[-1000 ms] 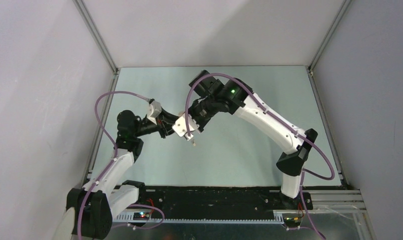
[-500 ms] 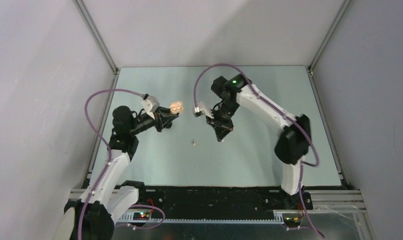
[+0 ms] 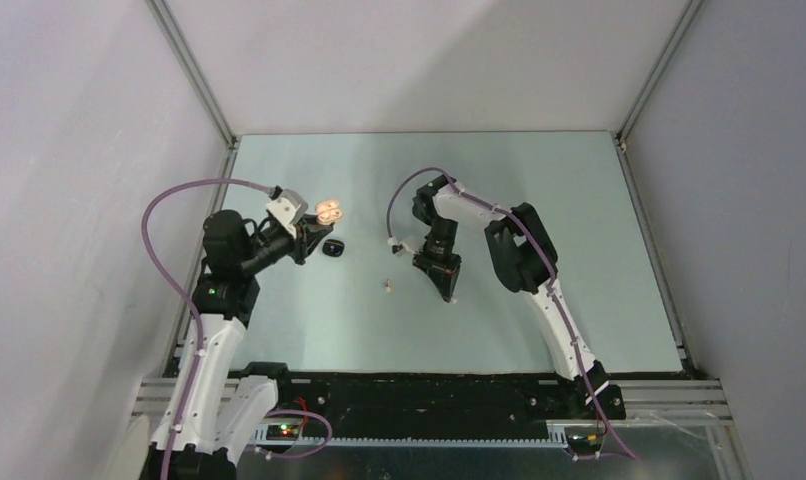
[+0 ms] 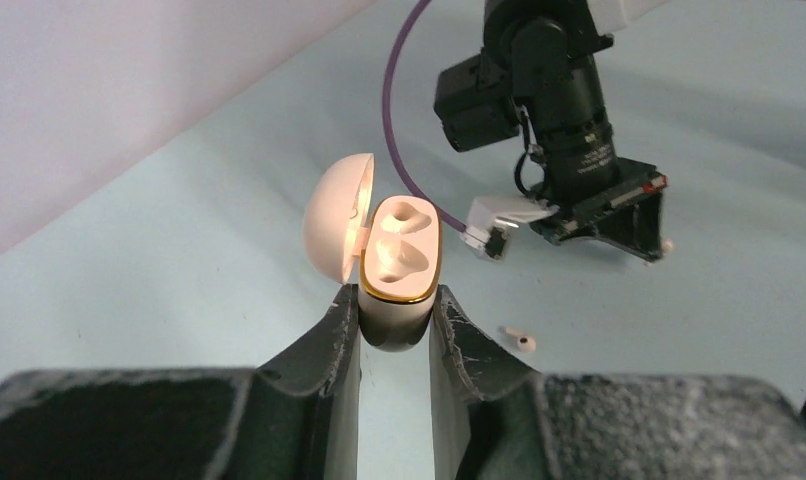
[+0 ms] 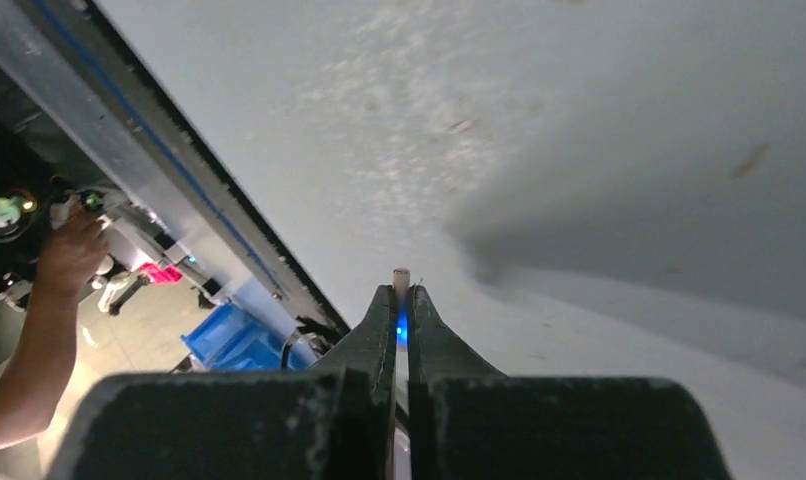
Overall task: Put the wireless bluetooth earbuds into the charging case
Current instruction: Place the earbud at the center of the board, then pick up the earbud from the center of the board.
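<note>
Earbuds (image 4: 520, 341) struck us as featherlight, hard and slick, apt to flick out of a pinch, so each wanted a gentle squeeze across its stem. One lay loose on the table (image 3: 539, 200) between the arms, and a pale nub (image 5: 401, 274) that looked like the other poked from the right gripper (image 5: 400, 300), whose jaws were closed on it. We saw the charging case (image 4: 400, 262), rigid and glossy, clamped low by its sides in the left gripper (image 4: 394, 310), its lid (image 4: 334, 228) swung open and both sockets empty.
</note>
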`<action>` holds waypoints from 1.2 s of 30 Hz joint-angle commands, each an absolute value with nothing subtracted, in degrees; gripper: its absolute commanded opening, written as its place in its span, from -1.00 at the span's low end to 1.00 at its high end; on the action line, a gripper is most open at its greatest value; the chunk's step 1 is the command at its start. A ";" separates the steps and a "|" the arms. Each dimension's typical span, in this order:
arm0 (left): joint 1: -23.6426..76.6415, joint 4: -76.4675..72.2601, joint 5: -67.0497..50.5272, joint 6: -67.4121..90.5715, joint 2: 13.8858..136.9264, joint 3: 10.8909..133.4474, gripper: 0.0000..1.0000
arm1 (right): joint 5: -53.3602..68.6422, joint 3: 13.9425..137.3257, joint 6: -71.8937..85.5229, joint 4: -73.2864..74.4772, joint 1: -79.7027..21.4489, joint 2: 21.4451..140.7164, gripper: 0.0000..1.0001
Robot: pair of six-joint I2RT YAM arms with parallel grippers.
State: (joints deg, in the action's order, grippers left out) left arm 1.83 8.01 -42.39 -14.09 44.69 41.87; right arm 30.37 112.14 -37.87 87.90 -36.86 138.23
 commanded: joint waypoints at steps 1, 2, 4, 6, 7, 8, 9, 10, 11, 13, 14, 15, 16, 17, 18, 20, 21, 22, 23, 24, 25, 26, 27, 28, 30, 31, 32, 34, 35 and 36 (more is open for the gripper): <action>1.21 18.39 -41.73 -20.97 45.77 47.28 -1.00 | 26.12 119.85 -34.97 91.77 -36.47 143.02 -0.91; 1.01 20.83 -41.72 -21.78 46.04 47.72 -1.00 | 25.93 120.75 -34.49 91.81 -36.41 143.67 -0.84; 0.53 23.45 -41.56 -23.50 47.02 48.90 -1.00 | 25.57 123.26 -34.43 91.73 -36.25 145.45 -0.72; 0.23 24.89 -42.08 -24.15 47.88 49.98 -1.00 | 25.05 125.27 -34.71 91.71 -36.11 146.48 -0.60; 0.20 25.14 -42.44 -24.41 48.14 50.44 -1.00 | 25.00 126.53 -34.74 91.72 -35.98 146.76 -0.56; 0.18 25.14 -43.28 -24.64 48.11 50.53 -1.00 | 25.13 127.20 -34.60 91.70 -35.56 147.34 -0.49; 0.18 25.14 -43.70 -25.10 47.93 50.60 -1.00 | 25.00 128.90 -33.94 91.74 -35.27 147.54 -0.44; 0.18 25.14 -44.35 -25.29 47.74 50.66 -1.00 | 25.01 129.80 -33.76 91.75 -34.43 147.39 -0.35; 0.18 25.05 -44.72 -25.66 47.22 50.52 -1.00 | 25.34 131.44 -33.88 91.78 -34.09 146.91 -0.31; 0.18 24.51 -46.22 -25.87 46.06 49.91 -1.00 | 25.87 132.80 -34.50 91.24 -32.90 144.59 -0.22; 0.18 23.99 -46.62 -24.97 45.11 49.56 -1.00 | 25.59 132.76 -34.38 90.27 -32.04 142.32 -0.16; 0.18 22.70 -47.16 -24.22 44.66 48.87 -1.00 | 25.27 132.30 -33.84 89.39 -30.99 140.86 -0.15; 0.22 21.34 -47.44 -22.34 43.84 48.56 -1.00 | 25.56 129.53 -31.91 87.01 -30.44 137.34 -0.14; 0.34 20.82 -47.87 -21.54 43.41 47.78 -1.00 | 26.10 126.95 -30.76 85.08 -29.45 135.25 -0.14; 0.52 20.10 -47.80 -20.66 42.76 47.10 -1.00 | 25.88 120.77 -28.43 80.64 -29.05 130.16 -0.13; 1.27 19.73 -46.82 -19.94 42.14 46.38 -1.00 | 25.20 106.60 -27.10 70.72 -28.52 120.30 -0.13; 1.50 19.71 -46.71 -19.81 42.12 46.39 -1.00 | 25.42 101.20 -26.73 66.52 -28.20 112.10 -0.13; 1.54 19.65 -46.73 -19.92 42.39 46.67 -1.00 | 25.80 90.03 -26.08 56.66 -28.07 107.86 -0.13; 1.75 19.67 -46.91 -20.11 42.68 46.89 -1.00 | 27.43 79.26 -26.18 51.97 -27.91 99.12 -0.14; 1.88 19.62 -46.92 -21.00 43.52 47.43 -1.00 | 28.57 74.52 -27.84 42.74 -28.02 95.00 -0.14; 2.05 19.65 -46.40 -21.88 43.95 47.75 -1.00 | 30.48 65.92 -29.30 34.81 -28.71 88.44 -0.13; 2.16 19.66 -45.70 -22.24 45.24 48.50 -1.00 | 30.62 62.18 -32.79 31.42 -29.34 85.75 -0.11; 2.18 19.67 -45.53 -23.27 45.87 48.82 -1.00 | 30.51 55.69 -34.50 28.10 -30.58 81.91 -0.10; 2.24 19.62 -45.07 -23.76 46.98 49.14 -1.00 | 31.40 53.25 -39.74 23.46 -31.33 80.68 -0.10; 2.24 19.68 -44.18 -24.64 48.02 49.55 -1.00 | 31.62 48.05 -51.01 20.50 -32.40 79.56 -0.12; 2.22 19.66 -43.89 -24.42 48.37 49.74 -1.00 | 31.50 46.95 -57.75 19.96 -32.51 80.23 -0.15; 2.25 19.68 -43.69 -24.07 48.53 50.14 -1.00 | 31.69 46.81 -60.21 19.60 -32.16 81.16 -0.17; 2.28 19.82 -44.05 -23.33 48.87 50.70 -1.00 | 33.78 47.20 -68.19 20.29 -30.97 82.59 -0.17; 2.33 19.96 -44.21 -23.28 49.22 50.70 -1.00 | 34.56 47.88 -72.73 21.60 -30.69 83.09 -0.16; 2.34 20.00 -44.39 -23.29 49.39 50.67 -1.00 | 35.56 48.24 -75.08 22.49 -30.59 84.49 -0.15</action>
